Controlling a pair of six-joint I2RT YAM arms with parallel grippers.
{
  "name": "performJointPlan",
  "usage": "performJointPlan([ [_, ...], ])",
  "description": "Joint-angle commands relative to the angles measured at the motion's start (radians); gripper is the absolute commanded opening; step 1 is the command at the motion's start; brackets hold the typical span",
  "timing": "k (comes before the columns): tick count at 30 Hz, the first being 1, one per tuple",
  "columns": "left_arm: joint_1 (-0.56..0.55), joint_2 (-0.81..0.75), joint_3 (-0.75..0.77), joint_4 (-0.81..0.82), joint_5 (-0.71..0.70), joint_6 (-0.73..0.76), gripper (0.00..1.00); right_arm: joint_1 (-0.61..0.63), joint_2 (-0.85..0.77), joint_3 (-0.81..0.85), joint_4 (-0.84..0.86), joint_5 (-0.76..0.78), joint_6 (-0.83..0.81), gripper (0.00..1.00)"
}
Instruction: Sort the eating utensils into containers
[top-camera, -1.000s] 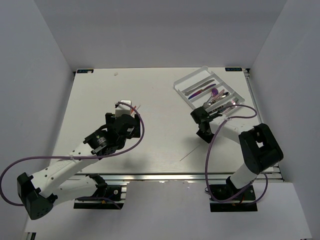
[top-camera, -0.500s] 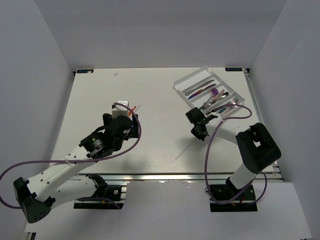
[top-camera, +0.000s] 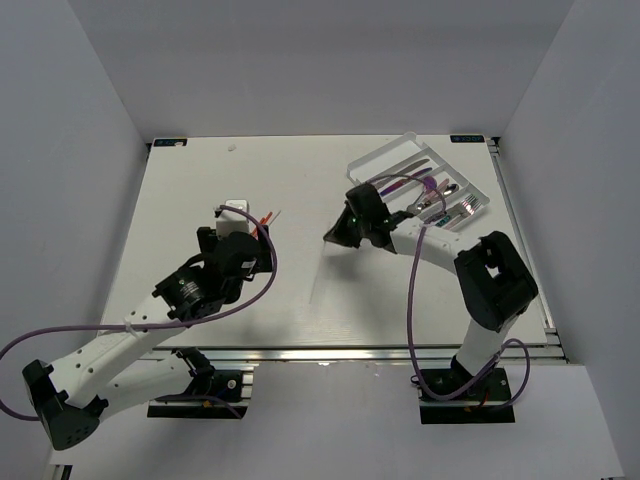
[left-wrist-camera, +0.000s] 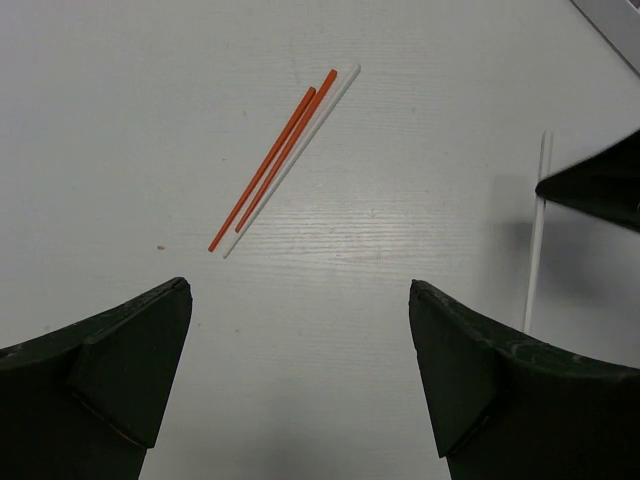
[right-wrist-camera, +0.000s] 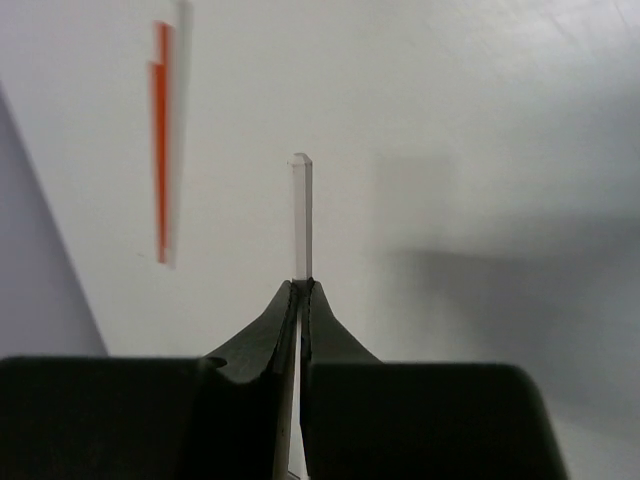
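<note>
White surface (top-camera: 190, 190) carries three orange and white sticks (left-wrist-camera: 285, 160) below my released left tool (left-wrist-camera: 298, 300), while my right tool (right-wrist-camera: 300, 290) clenches one white stick (right-wrist-camera: 301, 215) endwise, probably for delivery to the tray (top-camera: 378, 152).

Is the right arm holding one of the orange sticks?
No, the right fingers are pinched shut on a white stick, while the orange sticks lie apart on the table.

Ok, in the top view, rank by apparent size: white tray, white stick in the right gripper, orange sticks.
1. white tray
2. white stick, shut in the right gripper
3. orange sticks, partly hidden under the left arm, so that rank is unsure
</note>
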Motion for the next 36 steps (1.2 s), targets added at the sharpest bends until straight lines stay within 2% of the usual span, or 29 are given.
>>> performJointPlan([
  [1,0.002,-0.010,0.000,-0.018,-0.061,-0.015,0.98,-0.037,0.041,0.157,0.069,-0.081,-0.074,0.00],
  [4,0.002,0.002,0.004,-0.024,-0.086,-0.021,0.98,-0.075,0.090,0.273,0.049,-0.017,-0.089,0.00],
  [9,0.004,0.005,0.006,-0.036,-0.142,-0.044,0.98,-0.193,0.213,0.551,-0.075,0.268,-0.037,0.00],
  [12,0.004,-0.010,0.003,-0.033,-0.159,-0.050,0.98,-0.296,0.326,0.708,-0.118,0.364,0.024,0.00],
  [15,0.002,-0.016,0.000,-0.033,-0.182,-0.049,0.98,-0.361,0.449,0.859,-0.122,0.364,0.034,0.00],
  [19,0.004,-0.003,0.001,-0.030,-0.201,-0.044,0.98,-0.421,0.543,0.941,-0.036,0.341,0.015,0.00],
  [23,0.010,0.032,0.003,-0.030,-0.202,-0.043,0.98,-0.465,0.595,0.970,0.036,0.350,-0.017,0.00],
  [29,0.022,0.072,0.004,-0.030,-0.189,-0.040,0.98,-0.523,0.685,1.063,0.056,0.301,-0.026,0.00],
  [36,0.042,0.100,0.004,-0.021,-0.170,-0.032,0.98,-0.542,0.722,1.056,0.127,0.283,0.008,0.00],
])
